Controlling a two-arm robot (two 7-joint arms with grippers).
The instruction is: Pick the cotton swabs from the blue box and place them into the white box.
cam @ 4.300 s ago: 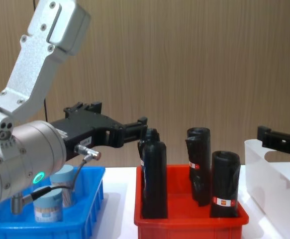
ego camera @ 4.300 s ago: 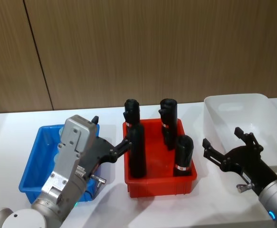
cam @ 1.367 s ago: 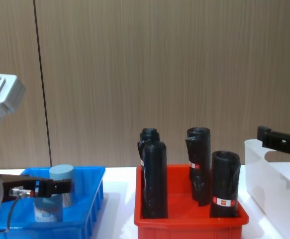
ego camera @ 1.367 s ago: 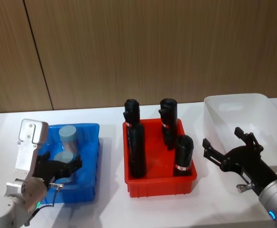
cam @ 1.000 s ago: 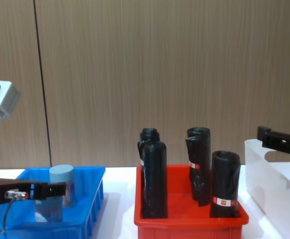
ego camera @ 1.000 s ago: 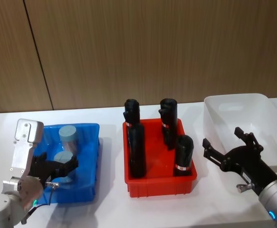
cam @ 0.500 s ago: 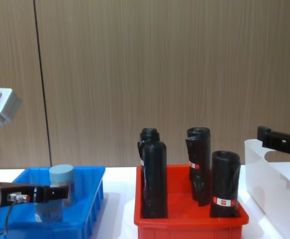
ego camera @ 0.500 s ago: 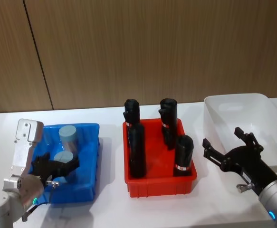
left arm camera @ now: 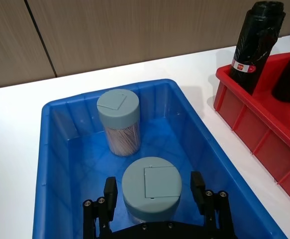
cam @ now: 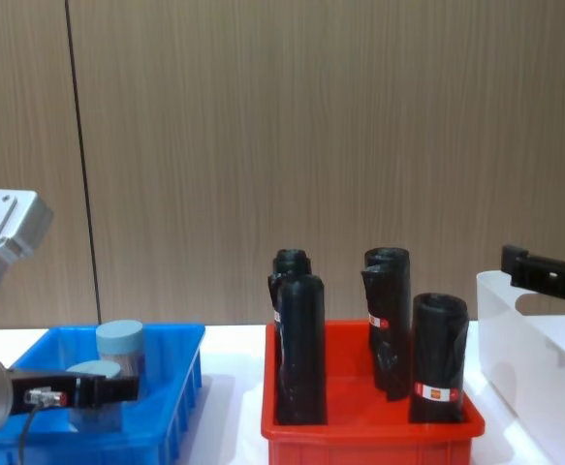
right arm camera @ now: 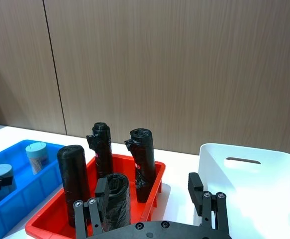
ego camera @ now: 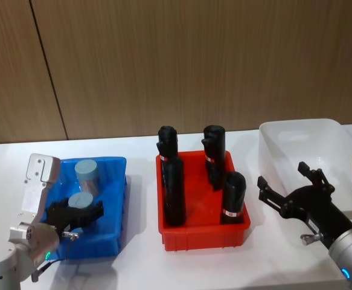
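Note:
Two cotton swabs jars with pale blue lids stand in the blue box point(ego camera: 114, 181). The far jar point(left arm camera: 118, 113) stands free near the back wall. My left gripper point(left arm camera: 153, 191) is open and low inside the box, and the near jar point(left arm camera: 150, 183) sits between its fingers point(left arm camera: 198, 187) with a small gap on each side. The head view shows the same: left gripper point(ego camera: 74, 212) astride the near jar point(ego camera: 80, 200), far jar point(ego camera: 86, 171) behind it. At the right stands the white box point(ego camera: 339, 142). My right gripper point(ego camera: 290, 192) hangs open in front of it, holding nothing.
A red bin point(ego camera: 203, 229) with several tall black rolls point(ego camera: 174, 192) stands between the blue box and the white box. A wooden wall runs along the back of the white table point(ego camera: 139, 266).
My left arm has swung back from beside the red bin and come down into the blue box, its open fingers sliding forward around the near jar. The right arm has not moved.

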